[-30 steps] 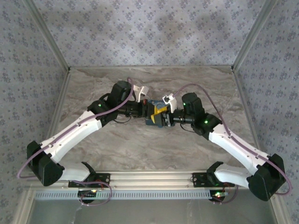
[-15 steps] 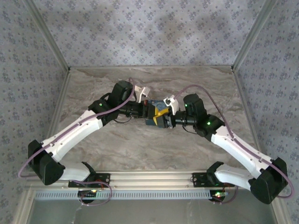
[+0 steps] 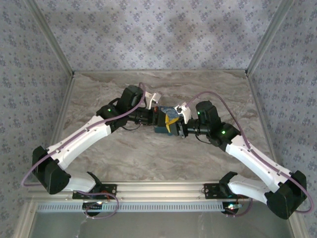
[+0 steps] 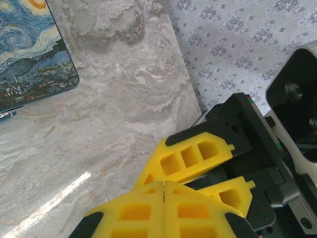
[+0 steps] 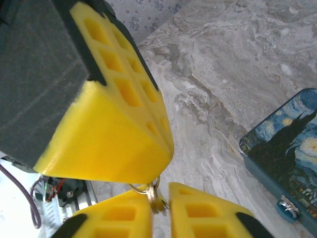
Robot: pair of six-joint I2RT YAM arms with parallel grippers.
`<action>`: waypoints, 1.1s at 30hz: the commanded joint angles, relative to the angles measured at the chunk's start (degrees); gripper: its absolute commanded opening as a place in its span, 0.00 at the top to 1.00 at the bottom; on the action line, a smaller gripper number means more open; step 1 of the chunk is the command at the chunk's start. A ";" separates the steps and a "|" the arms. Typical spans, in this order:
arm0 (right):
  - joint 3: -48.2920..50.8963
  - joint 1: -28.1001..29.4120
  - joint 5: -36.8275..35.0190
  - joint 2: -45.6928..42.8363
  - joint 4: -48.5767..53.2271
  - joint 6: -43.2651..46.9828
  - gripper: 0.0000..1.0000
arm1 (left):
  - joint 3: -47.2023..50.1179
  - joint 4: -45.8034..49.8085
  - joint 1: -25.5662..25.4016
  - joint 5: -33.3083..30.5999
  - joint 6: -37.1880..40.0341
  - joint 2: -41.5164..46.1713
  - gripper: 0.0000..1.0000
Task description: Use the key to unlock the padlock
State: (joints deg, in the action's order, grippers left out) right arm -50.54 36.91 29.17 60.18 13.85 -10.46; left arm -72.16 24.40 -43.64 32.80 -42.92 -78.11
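The left gripper [image 4: 163, 191] has its fingers pressed together; the right gripper [image 5: 160, 207] is closing on a metal ring [image 5: 151, 191]. A painted box [image 5: 282, 158] lies near.

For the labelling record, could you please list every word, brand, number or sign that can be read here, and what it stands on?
No text can be read in these views.
Box: a painted night sky with swirls, no lettering.
Ring: too small to show any stamp.
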 commanded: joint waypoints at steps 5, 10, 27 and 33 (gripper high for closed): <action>-2.38 0.15 -0.37 0.82 1.37 0.96 0.93 | -1.80 -0.15 -0.88 2.18 0.82 -0.45 1.00; -2.38 0.09 0.42 0.47 1.68 0.88 0.81 | -1.79 -0.28 -0.91 2.01 0.98 -0.29 1.00; -4.91 0.10 -0.34 -0.67 4.25 2.18 0.62 | -3.01 2.75 -1.71 3.06 2.88 -2.68 1.00; -5.34 0.18 0.45 -0.18 5.35 2.66 0.75 | -3.50 2.97 -1.78 2.68 3.23 -2.90 1.00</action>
State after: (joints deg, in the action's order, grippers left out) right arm -53.21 37.04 29.15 60.42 19.00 -8.45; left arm -73.41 25.76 -44.64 34.28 -41.36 -80.75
